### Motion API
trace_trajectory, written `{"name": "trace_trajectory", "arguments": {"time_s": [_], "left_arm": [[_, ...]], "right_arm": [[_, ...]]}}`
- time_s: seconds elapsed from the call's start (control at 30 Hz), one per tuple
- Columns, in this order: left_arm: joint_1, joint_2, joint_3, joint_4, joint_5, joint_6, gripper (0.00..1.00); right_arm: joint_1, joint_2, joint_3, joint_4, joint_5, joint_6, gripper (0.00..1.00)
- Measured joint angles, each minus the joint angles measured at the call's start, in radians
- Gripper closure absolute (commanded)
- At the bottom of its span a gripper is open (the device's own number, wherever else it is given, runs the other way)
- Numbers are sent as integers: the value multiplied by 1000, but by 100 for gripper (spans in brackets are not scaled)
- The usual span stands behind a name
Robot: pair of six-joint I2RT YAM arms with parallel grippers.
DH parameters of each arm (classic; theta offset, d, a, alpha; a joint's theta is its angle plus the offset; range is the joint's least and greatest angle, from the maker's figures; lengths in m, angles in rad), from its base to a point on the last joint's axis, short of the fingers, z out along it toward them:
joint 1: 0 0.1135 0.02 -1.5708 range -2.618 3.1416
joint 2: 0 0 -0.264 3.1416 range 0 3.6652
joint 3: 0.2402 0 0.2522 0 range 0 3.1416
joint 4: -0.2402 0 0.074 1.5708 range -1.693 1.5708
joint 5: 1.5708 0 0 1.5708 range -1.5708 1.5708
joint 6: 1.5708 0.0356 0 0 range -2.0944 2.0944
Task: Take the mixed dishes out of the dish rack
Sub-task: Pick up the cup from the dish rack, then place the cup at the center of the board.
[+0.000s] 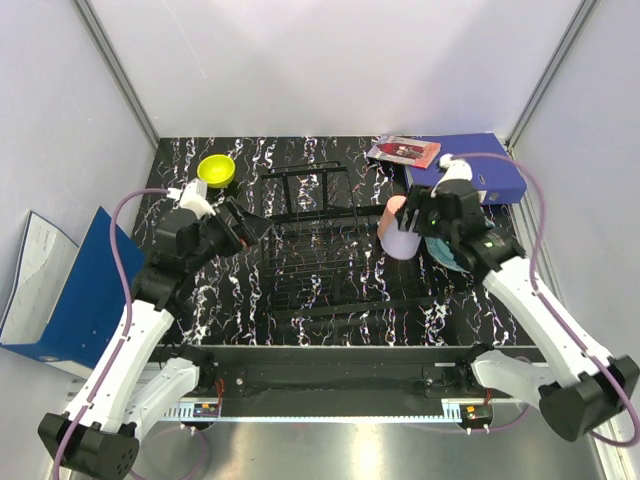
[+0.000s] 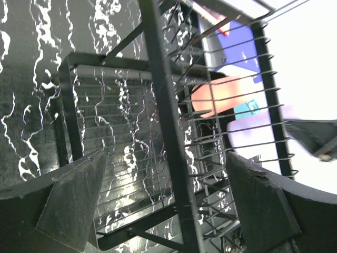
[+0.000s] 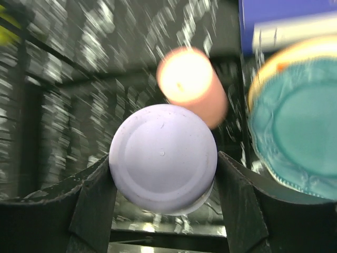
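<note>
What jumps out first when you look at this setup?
The right gripper clasps a lavender cup over the right side of the black wire dish rack, a pink cup just beyond it. A bright yellow bowl sits in the far left corner, and a teal scalloped plate lies right of the cups.

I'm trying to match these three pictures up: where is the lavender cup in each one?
Top view: lavender cup right of centre.
Left wrist: pale blur at right, behind dish rack wires.
Right wrist: dead centre, gripped by the right pincer.
Shared landmark: the pink cup beside it, in all three.
</note>
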Motion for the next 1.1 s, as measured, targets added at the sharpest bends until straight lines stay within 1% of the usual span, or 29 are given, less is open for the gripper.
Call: {"name": "trace_trajectory", "arguments": {"time_s": [0.13, 0.23, 0.37, 0.47, 0.57, 0.63, 0.67, 0.83, 0.97, 1.1], "left_arm": [[0, 1, 57, 0, -12, 2, 1], [0, -5, 97, 0, -43, -3, 1], [0, -32, 138, 0, -97, -30, 1], [0, -47, 160, 24, -89, -53, 1], [0, -53, 163, 118, -23, -94, 1], [0, -50, 161, 200, 35, -129, 1], [0, -42, 154, 274, 86, -161, 1], [0, 14, 150, 528, 254, -279, 1], [-6, 57, 150, 627, 317, -328, 1], [-31, 98, 150, 690, 348, -347, 1]], "right_arm": [[0, -68, 136, -18, -4, 19, 100], [0, -119, 199, -10, -19, 50, 100], [0, -194, 198, 45, -29, 127, 100], [0, -209, 174, 118, -43, 190, 100], [0, -199, 112, 262, -114, 286, 100], [0, -161, 81, 373, -189, 364, 100], [0, -127, 67, 462, -243, 419, 100], [0, 44, 32, 777, -412, 622, 100], [5, 129, 34, 925, -496, 723, 100], [35, 173, 54, 1002, -536, 761, 100]]}}
